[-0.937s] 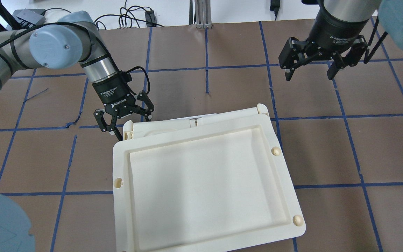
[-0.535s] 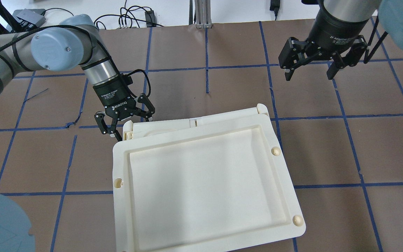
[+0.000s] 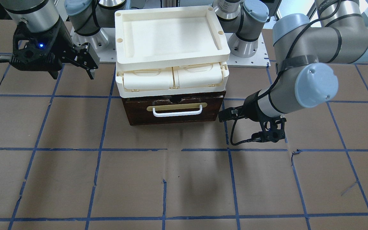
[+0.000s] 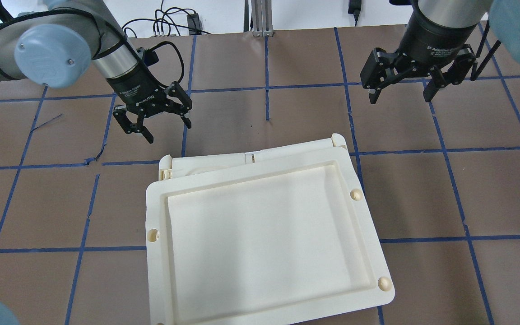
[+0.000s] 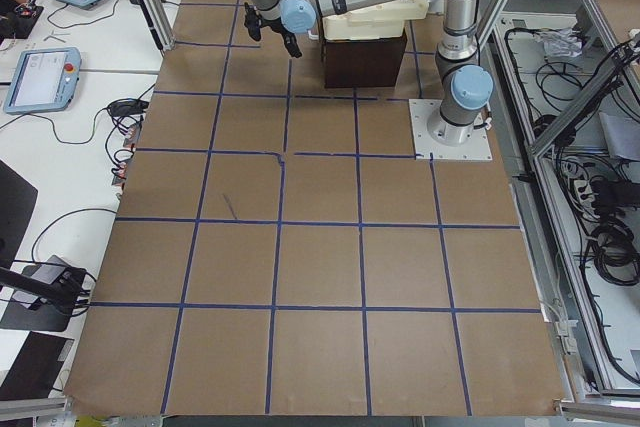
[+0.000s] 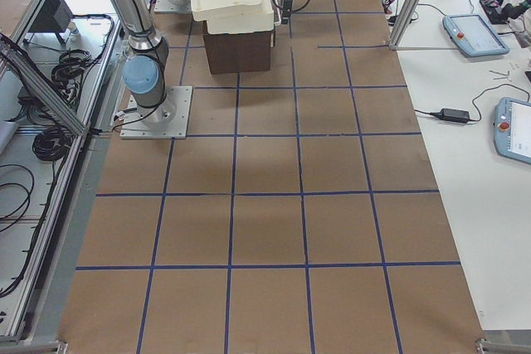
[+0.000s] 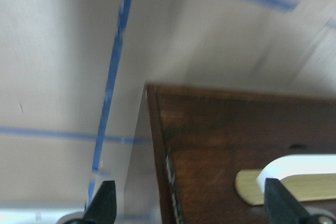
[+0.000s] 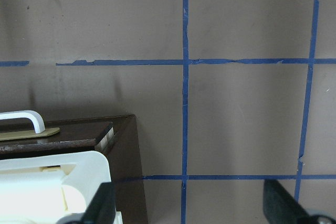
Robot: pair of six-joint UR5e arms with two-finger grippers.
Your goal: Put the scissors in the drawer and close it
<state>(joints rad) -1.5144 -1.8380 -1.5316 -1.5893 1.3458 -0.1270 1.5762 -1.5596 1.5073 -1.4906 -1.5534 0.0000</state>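
The drawer (image 3: 174, 110) has a dark brown front and a white bar handle (image 3: 177, 112) and looks pushed in under the cream unit. It also shows in the left wrist view (image 7: 236, 140) and in the right wrist view (image 8: 63, 135). The scissors are not in view. My left gripper (image 4: 167, 128) is open and empty, out in front of the drawer's left corner and apart from it. My right gripper (image 4: 399, 97) is open and empty, high off the drawer's right side.
A cream plastic tray unit (image 4: 156, 212) with two flap compartments (image 3: 171, 78) sits on top of the drawer. Brown table with blue tape lines (image 4: 266, 88) lies all around it. Cables (image 4: 169, 20) lie at the far edge.
My left gripper has pulled away from the unit's front left corner, farther out over the table and a bit left. The right gripper has not moved.
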